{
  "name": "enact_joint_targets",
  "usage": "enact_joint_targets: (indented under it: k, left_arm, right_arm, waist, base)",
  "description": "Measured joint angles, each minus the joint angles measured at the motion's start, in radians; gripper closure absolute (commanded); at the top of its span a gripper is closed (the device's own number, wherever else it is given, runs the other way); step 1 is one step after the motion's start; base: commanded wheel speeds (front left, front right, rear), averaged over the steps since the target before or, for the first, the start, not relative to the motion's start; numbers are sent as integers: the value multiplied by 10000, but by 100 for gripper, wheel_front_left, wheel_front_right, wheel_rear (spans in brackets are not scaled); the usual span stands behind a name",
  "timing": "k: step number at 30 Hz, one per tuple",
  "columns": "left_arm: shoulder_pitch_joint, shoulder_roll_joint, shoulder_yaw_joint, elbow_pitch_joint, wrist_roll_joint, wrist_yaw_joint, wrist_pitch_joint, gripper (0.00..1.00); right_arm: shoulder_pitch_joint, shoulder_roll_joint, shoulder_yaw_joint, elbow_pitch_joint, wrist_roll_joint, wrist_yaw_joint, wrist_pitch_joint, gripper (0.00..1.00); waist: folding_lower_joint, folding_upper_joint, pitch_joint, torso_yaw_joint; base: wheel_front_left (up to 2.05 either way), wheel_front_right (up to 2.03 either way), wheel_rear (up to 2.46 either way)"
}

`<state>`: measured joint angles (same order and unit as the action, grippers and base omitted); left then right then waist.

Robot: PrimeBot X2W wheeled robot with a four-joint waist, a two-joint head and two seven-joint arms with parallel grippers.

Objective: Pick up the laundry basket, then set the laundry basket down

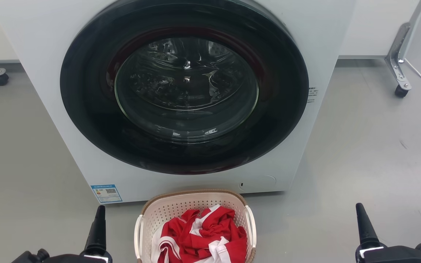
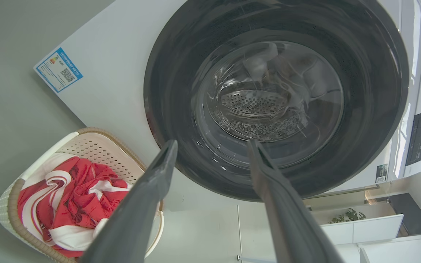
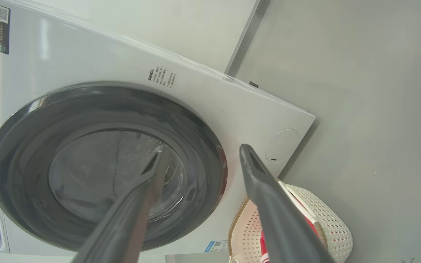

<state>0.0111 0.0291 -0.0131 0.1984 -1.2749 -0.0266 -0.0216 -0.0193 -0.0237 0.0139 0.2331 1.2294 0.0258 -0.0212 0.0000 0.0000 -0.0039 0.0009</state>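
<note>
End effectors [image 2: 213, 146] [image 3: 202, 149] spread, laundry basket [image 1: 181, 211] between

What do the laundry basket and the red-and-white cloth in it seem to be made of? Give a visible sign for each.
Laundry basket: likely matte cream plastic, moulded with rows of holes; brown woven-look rim. Cloth: thin fabric, crumpled in soft folds.

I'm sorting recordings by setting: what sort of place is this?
Probably a laundry corner of a test room: a front-loading washer on grey floor, a laundry basket of red-and-white cloth before it, a castered metal frame nearby.
</note>
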Motion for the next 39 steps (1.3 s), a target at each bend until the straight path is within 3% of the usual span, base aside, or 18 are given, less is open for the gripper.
enact_joint_targets:
  k: [24,39]
  left_arm:
    - [415,334,-886,-809,6115,545,-871,0]
    - [604,336,-1258,-1195,9056,909,-1404,0]
  right_arm:
    - [148,-322,1267,-717,-4857,-539,-865,0]
    - [354,-370,1829,-1120,-7377,-932,-1400,0]
  waist:
    - [0,0,-25,-1]
    - [0,0,-22,-13]
  base:
    - [0,0,0]
    - [0,0,0]
